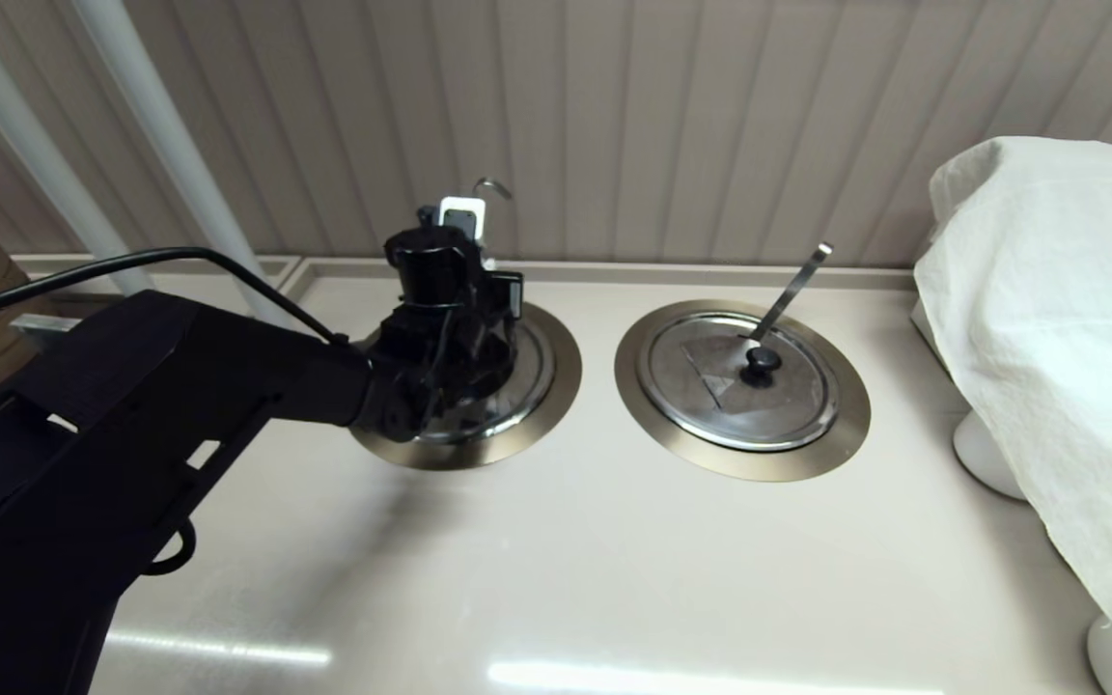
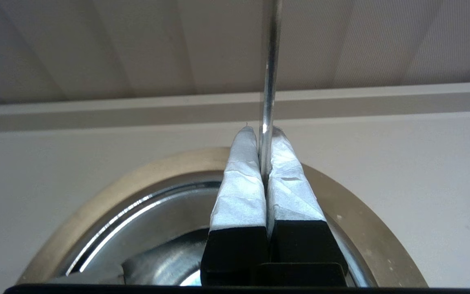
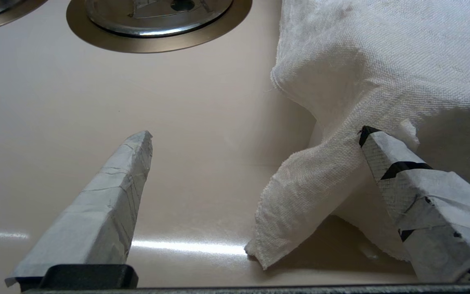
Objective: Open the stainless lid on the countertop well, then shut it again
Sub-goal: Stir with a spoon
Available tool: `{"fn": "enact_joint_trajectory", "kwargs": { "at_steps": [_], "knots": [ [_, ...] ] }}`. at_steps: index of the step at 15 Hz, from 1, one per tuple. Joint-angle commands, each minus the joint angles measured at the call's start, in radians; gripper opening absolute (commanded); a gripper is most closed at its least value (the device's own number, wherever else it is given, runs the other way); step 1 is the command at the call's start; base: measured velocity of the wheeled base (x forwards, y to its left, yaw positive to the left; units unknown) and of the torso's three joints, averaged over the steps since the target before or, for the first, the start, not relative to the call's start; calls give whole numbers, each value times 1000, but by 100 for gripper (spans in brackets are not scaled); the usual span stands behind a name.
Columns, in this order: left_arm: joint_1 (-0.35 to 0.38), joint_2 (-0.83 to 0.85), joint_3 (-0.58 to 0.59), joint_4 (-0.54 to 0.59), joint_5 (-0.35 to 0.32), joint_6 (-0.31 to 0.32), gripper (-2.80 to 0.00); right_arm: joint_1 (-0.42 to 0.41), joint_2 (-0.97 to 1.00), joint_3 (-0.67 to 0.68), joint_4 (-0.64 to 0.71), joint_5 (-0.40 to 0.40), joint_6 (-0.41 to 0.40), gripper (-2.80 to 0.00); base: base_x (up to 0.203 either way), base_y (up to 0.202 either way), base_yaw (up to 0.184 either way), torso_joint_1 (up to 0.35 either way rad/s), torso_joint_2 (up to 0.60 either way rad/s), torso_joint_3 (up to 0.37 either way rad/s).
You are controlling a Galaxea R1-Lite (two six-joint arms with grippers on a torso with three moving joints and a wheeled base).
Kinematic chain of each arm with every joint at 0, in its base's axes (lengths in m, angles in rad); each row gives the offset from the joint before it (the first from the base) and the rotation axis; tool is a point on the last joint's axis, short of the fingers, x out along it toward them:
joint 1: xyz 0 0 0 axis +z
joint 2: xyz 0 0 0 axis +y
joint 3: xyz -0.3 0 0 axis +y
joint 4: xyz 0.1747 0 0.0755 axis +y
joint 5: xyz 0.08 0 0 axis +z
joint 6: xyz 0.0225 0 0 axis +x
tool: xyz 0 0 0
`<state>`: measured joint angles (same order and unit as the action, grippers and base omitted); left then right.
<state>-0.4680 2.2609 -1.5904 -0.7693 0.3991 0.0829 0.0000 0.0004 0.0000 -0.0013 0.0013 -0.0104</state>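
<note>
Two taped fingers of your left pincer are pressed together, and in the left wrist view a straight steel utensil handle rises right at the seam between them. It looks nipped there, but you cannot tell whether the pads truly bite it or the strip merely stands behind the tips. No black knob shows in that view.

That is your main risk. If the handle is what you hold, lifting would likely drag the utensil and not the stainless lid, or tilt the lid unevenly so that it scrapes the flange. A thin, smooth strip could also slip out of the pads and let the lid drop back onto the countertop well with a clatter.

The lid lies directly beneath the pincer, seemingly seated in the well, its shiny rim curving under the fingers and the bronze-grey ring around it. From the head camera the left pincer hangs over that well near the wall, hiding most of the lid.

Beside it on the table sits the twin lid, its handle leaning at a slant. Your right pincer rests spread wide, low over the table near the white cloth, with one finger touching its fold.
</note>
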Motion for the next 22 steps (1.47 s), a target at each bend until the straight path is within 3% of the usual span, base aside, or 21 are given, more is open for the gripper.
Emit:
{"fn": "enact_joint_trajectory", "kwargs": {
  "at_steps": [1, 2, 5, 9, 13, 17, 22],
  "knots": [
    [-10, -32, 12, 69, 0, -42, -280, 0, 1, 0, 0, 0, 0, 0, 0, 0, 0, 0, 0, 0],
    [-9, -40, 33, 96, 0, -47, -280, 0, 1, 0, 0, 0, 0, 0, 0, 0, 0, 0, 0, 0],
    [48, -38, 91, 78, -1, 90, -280, 0, 1, 0, 0, 0, 0, 0, 0, 0, 0, 0, 0, 0],
    [55, -6, 17, 61, 49, 94, -280, 0, 1, 0, 0, 0, 0, 0, 0, 0, 0, 0, 0, 0],
    [32, 42, -75, 67, 52, 12, -280, 0, 0, 0, 0, 0, 0, 0, 0, 0, 0, 0, 0, 0],
    [11, -2, -65, 162, 33, -89, -280, 0, 1, 0, 0, 0, 0, 0, 0, 0, 0, 0, 0, 0],
    [17, -62, 8, 193, -22, -88, -280, 0, 1, 0, 0, 0, 0, 0, 0, 0, 0, 0, 0, 0]
  ]
}}
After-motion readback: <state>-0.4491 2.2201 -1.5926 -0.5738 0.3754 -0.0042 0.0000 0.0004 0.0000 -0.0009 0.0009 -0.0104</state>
